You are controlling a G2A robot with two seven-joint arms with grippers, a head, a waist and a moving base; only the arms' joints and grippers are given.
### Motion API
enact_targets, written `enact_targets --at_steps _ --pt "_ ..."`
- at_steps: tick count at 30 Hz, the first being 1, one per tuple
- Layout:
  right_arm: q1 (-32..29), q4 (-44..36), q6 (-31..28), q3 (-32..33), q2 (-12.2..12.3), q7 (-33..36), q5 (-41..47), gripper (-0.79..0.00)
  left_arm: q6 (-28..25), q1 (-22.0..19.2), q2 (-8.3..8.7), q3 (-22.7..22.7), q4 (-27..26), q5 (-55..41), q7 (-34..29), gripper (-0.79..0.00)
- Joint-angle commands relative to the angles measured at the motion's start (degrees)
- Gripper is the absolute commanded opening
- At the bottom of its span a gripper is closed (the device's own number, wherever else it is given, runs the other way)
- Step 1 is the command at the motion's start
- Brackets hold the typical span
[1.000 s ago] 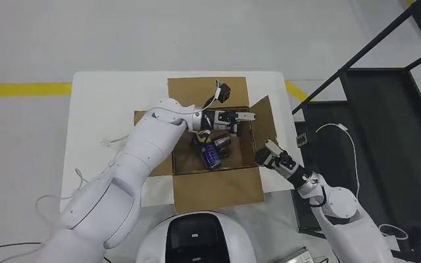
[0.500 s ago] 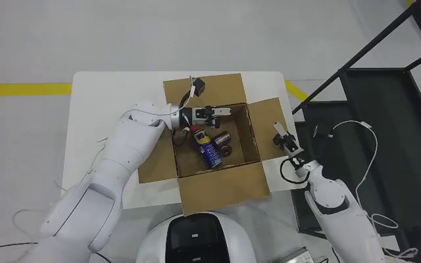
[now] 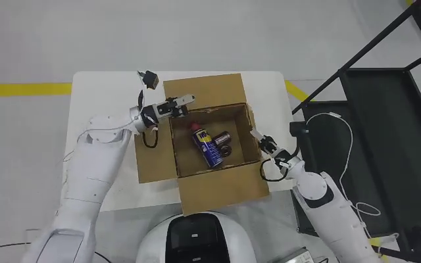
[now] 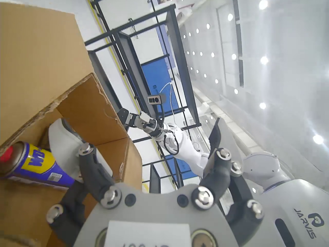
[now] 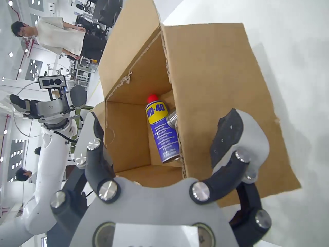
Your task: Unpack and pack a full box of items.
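step: unpacking, I judge | left claw [image 3: 184, 100], right claw [image 3: 258, 137] both open, empty, flanking brown cardboard box [image 3: 223, 187] | next: I'd reach in, grab blue-and-yellow spray can [image 3: 207, 148] lying flat

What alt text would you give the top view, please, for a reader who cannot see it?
An open brown cardboard box on a white table holds a blue-and-yellow spray can lying flat beside a small metal can. The open left gripper is at the box's far left corner, the open right gripper at its right wall.
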Motion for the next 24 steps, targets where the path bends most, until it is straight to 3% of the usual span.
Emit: enact_targets --at_steps 1,7,19,24 --pt "0.61 -0.05 0.25 -0.94 -0.14 0.92 0.03 0.000 1.82 2.96 0.70 -2.48 -4.26 1.31 1.83 0.000" --pt "2.75 0.05 1.75 -3.62 -0.63 3.30 0.53 0.000 4.89 7.71 1.77 -5.71 -9.43 4.08 6.31 0.000" --pt "5.02 -0.76 3.32 -7.51 -1.41 5.70 0.33 0.000 6.98 10.02 2.76 -8.21 -8.58 4.69 10.58 0.000" --pt "4.18 -2.72 0.62 -5.55 -1.34 3.49 0.27 0.000 6.86 10.72 3.18 -9.53 -8.46 4.79 12.25 0.000"
